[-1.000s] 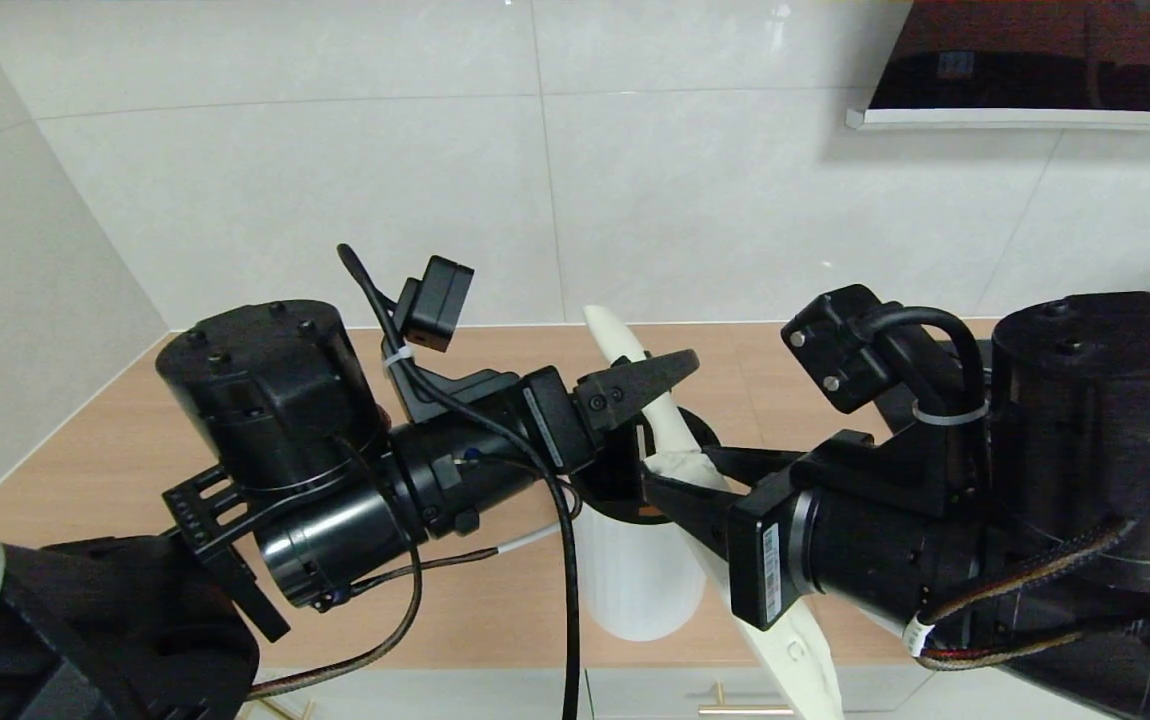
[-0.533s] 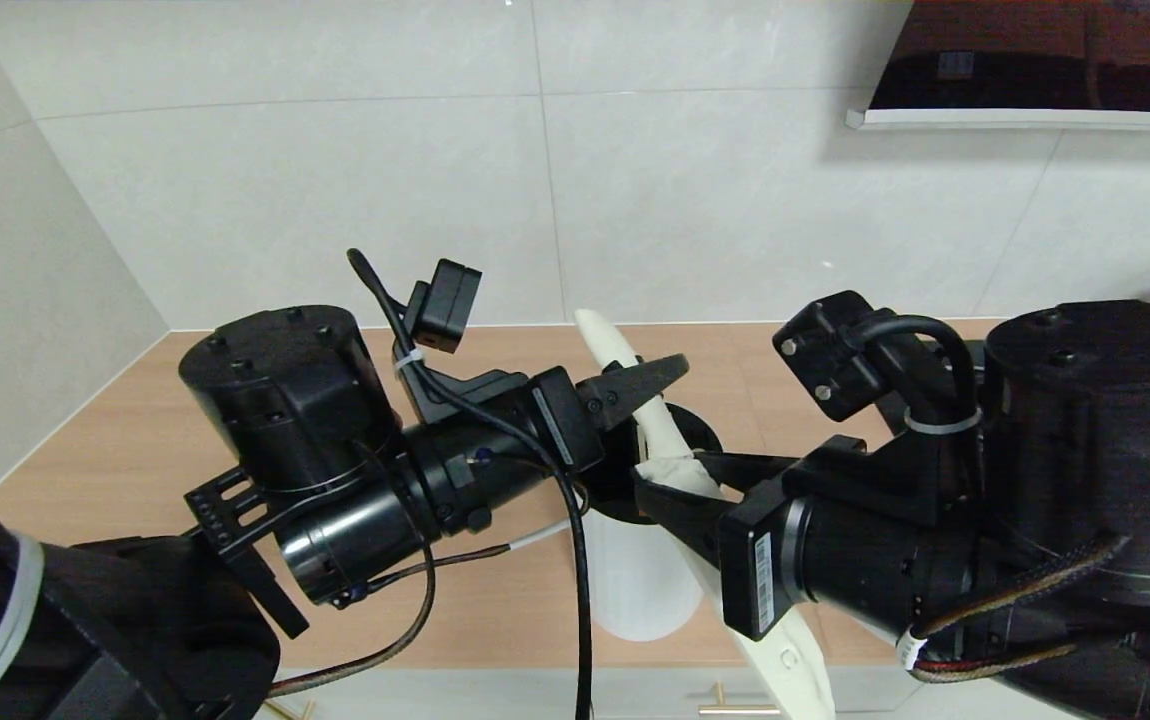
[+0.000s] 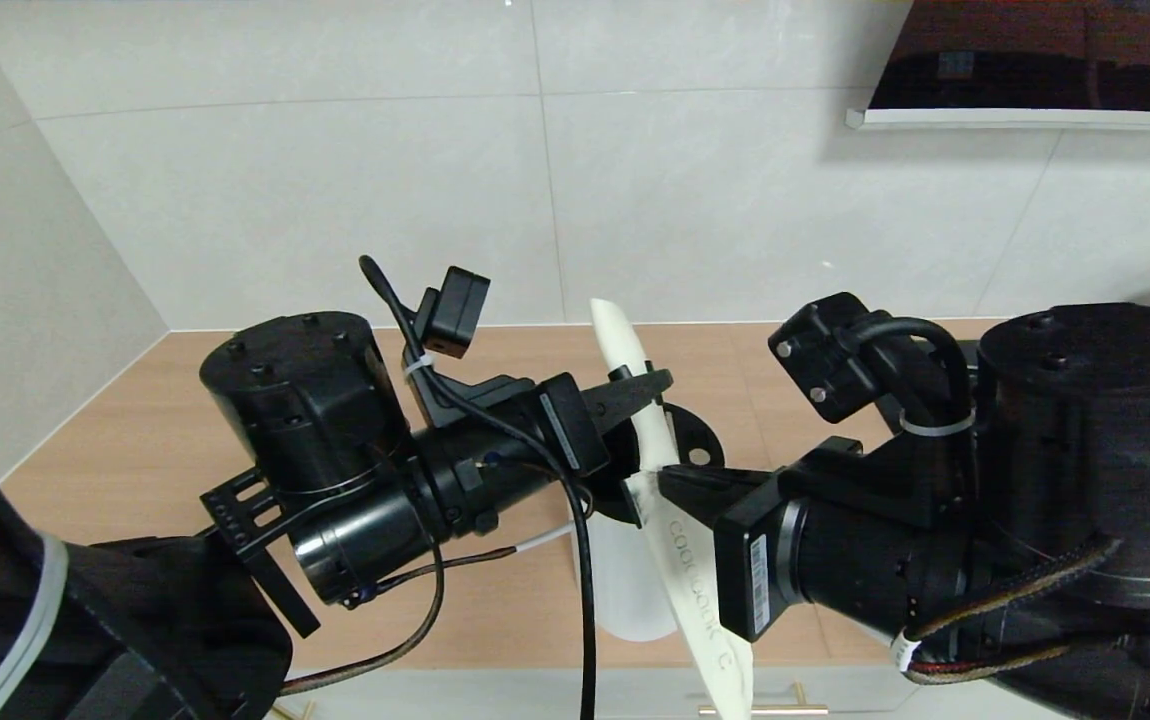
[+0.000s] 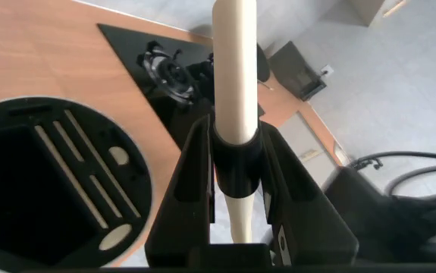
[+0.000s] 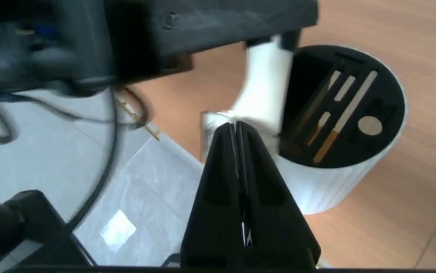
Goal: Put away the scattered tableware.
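**Spatula** [image 3: 683, 565], cream-white, long. Round handle, flat printed blade. Held in the air on a slant above the utensil holder. The handle end points toward the tiled back wall [image 3: 335, 180]. The blade end hangs out past the front edge of the countertop. Seen also in the left wrist view [image 4: 233, 68] and the right wrist view [image 5: 267, 76].

**Left gripper** [image 3: 635, 430]. Fingers closed round the spatula's handle, one on each side, with the handle seated between them [image 4: 235, 140].

**Right gripper** [image 3: 670, 485]. Fingers almost closed with only a hairline between them [image 5: 239, 133]. The tips sit against the spatula below the left gripper's hold. Whether they pinch it cannot be told.

**Utensil holder** [image 3: 620, 585]. White cylinder, upright, with a black top marked by pale bars and ovals [image 4: 127, 189]. Stands near the front edge of the countertop, under both grippers [image 5: 339, 189].

**Countertop** [image 3: 135, 440]. Light wood, running back to the tiled wall [image 4: 36, 53] [image 5: 430, 189].

**Gas hob** [image 4: 164, 68]. Black glass with a burner, set into the countertop beside the holder, on the robot's right.

**Range hood** [image 3: 1035, 60]. Dark panel, high on the wall at the right.
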### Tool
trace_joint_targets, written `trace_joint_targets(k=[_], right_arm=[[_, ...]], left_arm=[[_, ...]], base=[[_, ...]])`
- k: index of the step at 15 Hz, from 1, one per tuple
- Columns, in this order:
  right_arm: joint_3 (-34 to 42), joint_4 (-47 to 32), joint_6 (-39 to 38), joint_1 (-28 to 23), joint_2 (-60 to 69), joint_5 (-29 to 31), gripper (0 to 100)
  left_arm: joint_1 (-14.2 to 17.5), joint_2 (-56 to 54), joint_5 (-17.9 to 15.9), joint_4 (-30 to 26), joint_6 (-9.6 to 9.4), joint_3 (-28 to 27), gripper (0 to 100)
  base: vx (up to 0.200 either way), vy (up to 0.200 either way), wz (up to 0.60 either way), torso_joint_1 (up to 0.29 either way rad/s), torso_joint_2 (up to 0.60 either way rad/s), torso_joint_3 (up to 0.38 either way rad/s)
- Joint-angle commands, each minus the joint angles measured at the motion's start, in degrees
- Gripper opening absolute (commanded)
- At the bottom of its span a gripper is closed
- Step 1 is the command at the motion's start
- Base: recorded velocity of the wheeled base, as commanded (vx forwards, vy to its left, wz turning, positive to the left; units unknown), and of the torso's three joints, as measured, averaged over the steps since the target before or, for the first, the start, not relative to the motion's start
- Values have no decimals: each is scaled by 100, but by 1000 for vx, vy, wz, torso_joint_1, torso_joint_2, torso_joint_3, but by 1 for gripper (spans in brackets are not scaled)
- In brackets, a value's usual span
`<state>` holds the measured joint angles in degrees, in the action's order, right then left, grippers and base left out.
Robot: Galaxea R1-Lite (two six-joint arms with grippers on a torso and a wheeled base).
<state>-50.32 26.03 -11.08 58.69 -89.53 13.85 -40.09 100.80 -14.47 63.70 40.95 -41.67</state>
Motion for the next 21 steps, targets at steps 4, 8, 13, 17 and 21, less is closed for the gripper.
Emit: trace_joint_targets(k=[4,8,13,17,21], right_arm=[[5,139,9,-15,85,136,0],[5,139,27,-226,322,144,100],[-4,139,36,-788,445,109,100],[-21,139,45,-1246,445,101,100],[-4,139,62,-1369,471,144,100]], left_arm=[[54,-263,199,-33,-8,-175,0],[582,-817,340,-639,-8,-579,0],[749,-1168,1588,-2327,-78,-1827,0],[661,-1133,2475,-2529,-1019,-1977,0],[336,-808,3117,-2344,-1687,-1994,0]], base=[[0,0,0,0,0,0],[0,0,0,0,0,0],[0,0,0,0,0,0],[0,0,0,0,0,0],[0,0,0,0,0,0]])
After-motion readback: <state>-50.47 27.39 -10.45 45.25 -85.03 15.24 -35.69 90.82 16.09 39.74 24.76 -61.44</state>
